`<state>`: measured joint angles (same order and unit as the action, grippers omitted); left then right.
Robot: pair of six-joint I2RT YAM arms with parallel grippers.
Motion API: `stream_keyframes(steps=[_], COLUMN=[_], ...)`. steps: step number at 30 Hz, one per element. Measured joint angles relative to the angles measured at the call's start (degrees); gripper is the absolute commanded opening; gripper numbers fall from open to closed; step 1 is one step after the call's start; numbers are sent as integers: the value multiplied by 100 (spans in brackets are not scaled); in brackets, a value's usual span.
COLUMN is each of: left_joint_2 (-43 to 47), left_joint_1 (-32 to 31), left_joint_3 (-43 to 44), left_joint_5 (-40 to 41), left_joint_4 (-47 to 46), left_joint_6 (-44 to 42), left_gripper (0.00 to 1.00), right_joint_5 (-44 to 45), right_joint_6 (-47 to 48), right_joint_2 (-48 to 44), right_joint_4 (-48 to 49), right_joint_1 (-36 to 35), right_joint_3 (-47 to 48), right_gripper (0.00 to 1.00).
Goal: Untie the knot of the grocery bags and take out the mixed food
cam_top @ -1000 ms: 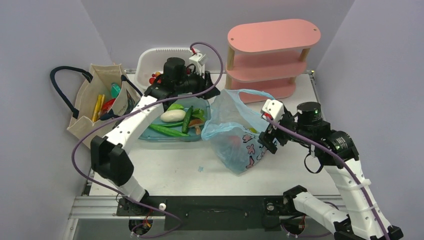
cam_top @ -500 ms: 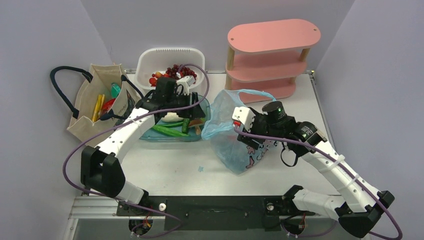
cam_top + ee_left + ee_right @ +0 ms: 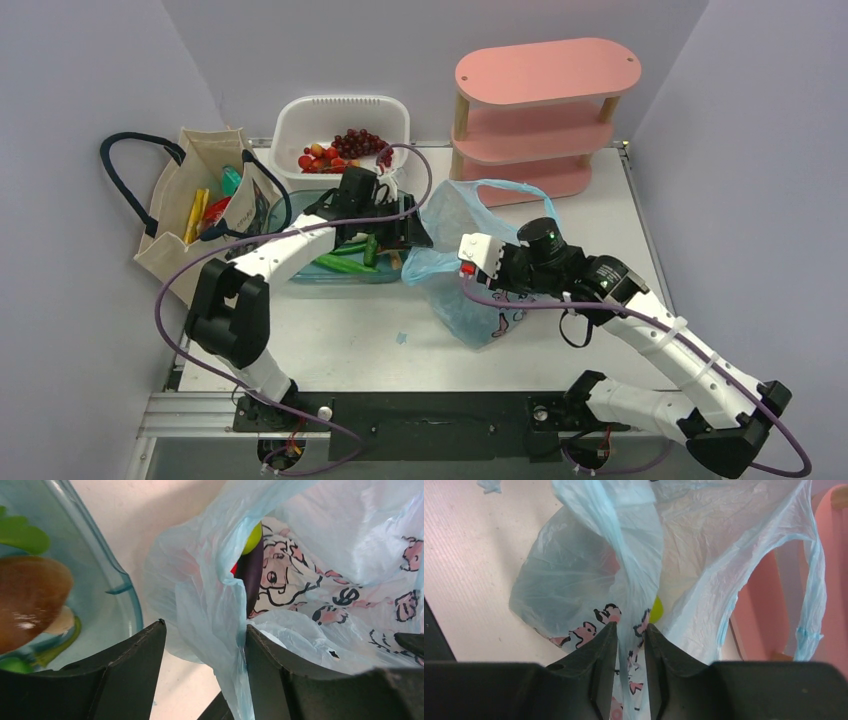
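Observation:
The light blue plastic bag stands mid-table with its mouth open. One handle hangs as a loose loop, and no knot shows. My left gripper is open astride the bag's left rim, with plastic lying against one finger. My right gripper is closing on a fold of the near rim. Inside the bag lie a yellow-green fruit, a purple eggplant and something red. The beige canvas tote at far left holds yellow, red and teal packets.
A clear teal tub with green vegetables sits just left of the bag, under my left arm. A white slotted basket with grapes stands behind it. A pink three-tier shelf stands at the back right, close behind the bag.
My left gripper came down and toward the front, to the bag's left rim. My right arm swung left over the bag and its jaws narrowed onto the plastic.

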<state>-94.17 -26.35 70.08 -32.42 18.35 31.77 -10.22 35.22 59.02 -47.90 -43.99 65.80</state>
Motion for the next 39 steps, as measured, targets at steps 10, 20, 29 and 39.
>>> stream_keyframes(steps=[10, 20, 29, 39], left_joint_2=[-208, -133, -472, -485], left_joint_1=[-120, 892, 581, 986], left_joint_3=[-11, 763, 1060, 1399], left_joint_5=[-529, -640, -855, -2114], left_joint_4=[-96, -363, -706, -382], left_joint_6=[249, 271, -11, -1349], left_gripper=[0, 0, 18, 45], right_joint_5=[761, 1784, 1606, 981], right_joint_6=[339, 402, 208, 404], right_joint_2=[-1113, -2472, -2750, -2474], right_joint_4=[70, 98, -188, -710], right_joint_1=[-66, -111, -15, 2], right_joint_3=[-621, -1316, -1233, -848], right_gripper=[0, 0, 0, 0])
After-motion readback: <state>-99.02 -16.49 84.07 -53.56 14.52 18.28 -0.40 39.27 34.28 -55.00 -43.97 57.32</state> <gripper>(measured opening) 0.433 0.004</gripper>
